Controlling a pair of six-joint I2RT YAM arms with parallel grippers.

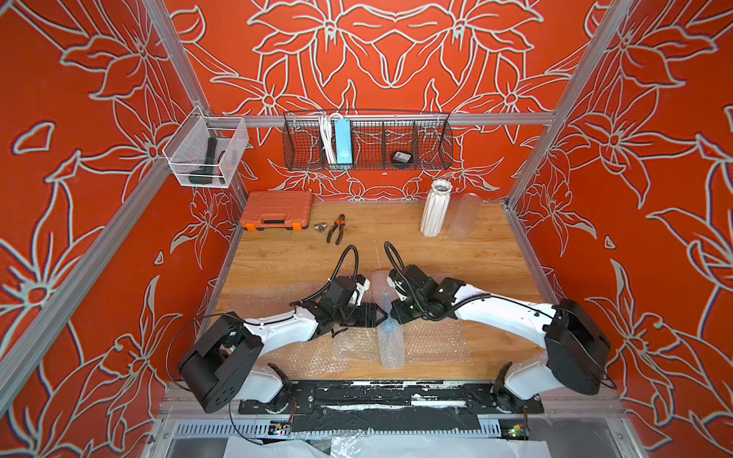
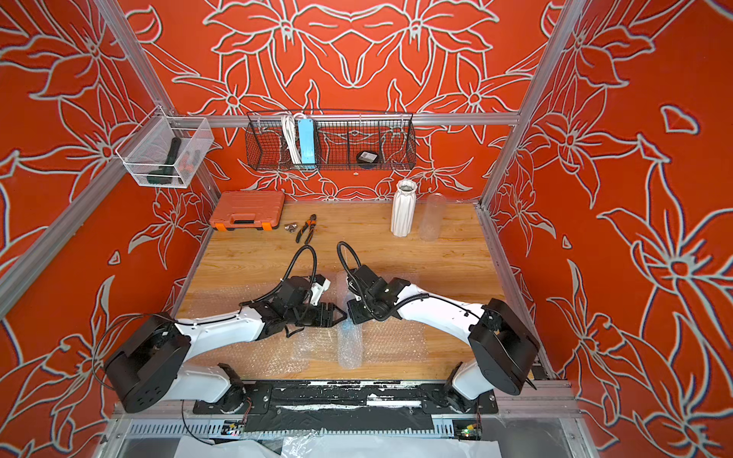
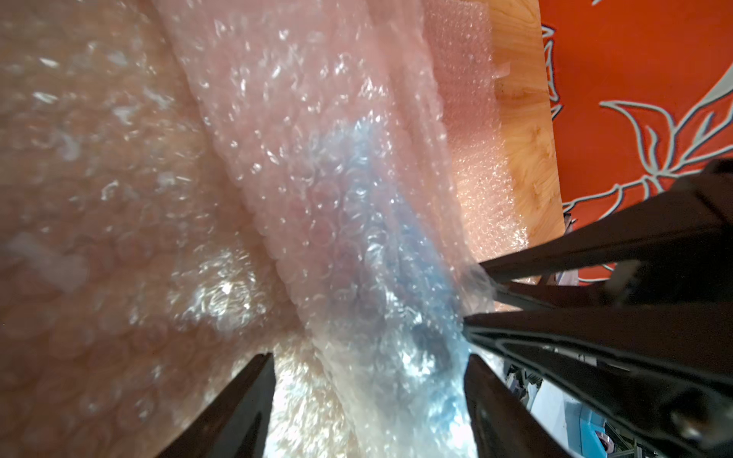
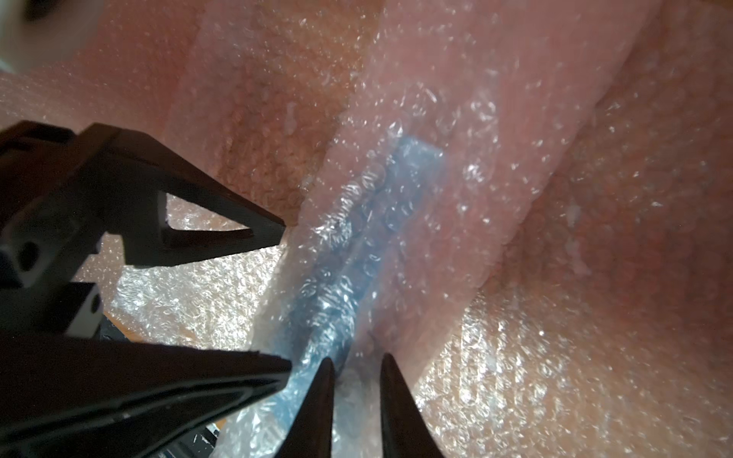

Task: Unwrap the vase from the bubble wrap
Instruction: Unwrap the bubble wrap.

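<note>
Right now your right fingers point(image 4: 325, 376) are nearly closed, with a fold of the bubble wrap point(image 1: 390, 345) nipped between them. That looks like the loose edge you want to peel. Your left fingers point(image 1: 381, 316) stand wide apart and hold nothing. Their tips sit at the roll's other flank, touching it or nearly so, facing the right pair. I'd read that as a brace, so the roll doesn't drag along when the edge is pulled.

Between the two pairs, the vase point(image 4: 396, 190) shows only as a bluish shape through the layers. It lies on its side on the tabletop point(image 1: 396, 253), wrapped all round as far as I can see. Flat sheets point(image 1: 432, 341) of the same wrap spread under and to either side of the fingers.

Well beyond the fingertips, a white ribbed vase point(image 1: 436, 210) stands upright just beside a clear cylinder point(image 1: 464, 216), which looks empty. Out on the left fingers' side there's a closed orange case point(image 1: 276, 210), contents hidden, with pliers point(image 1: 337, 229) near it.

Past all that, up on the rail, the black wire basket point(image 1: 432, 146) holds a white cable point(image 1: 326, 138), a blue power strip point(image 1: 342, 142) and a round black item point(image 1: 401, 157). The white mesh basket point(image 1: 234, 142) holds a dark tool point(image 1: 208, 158).
</note>
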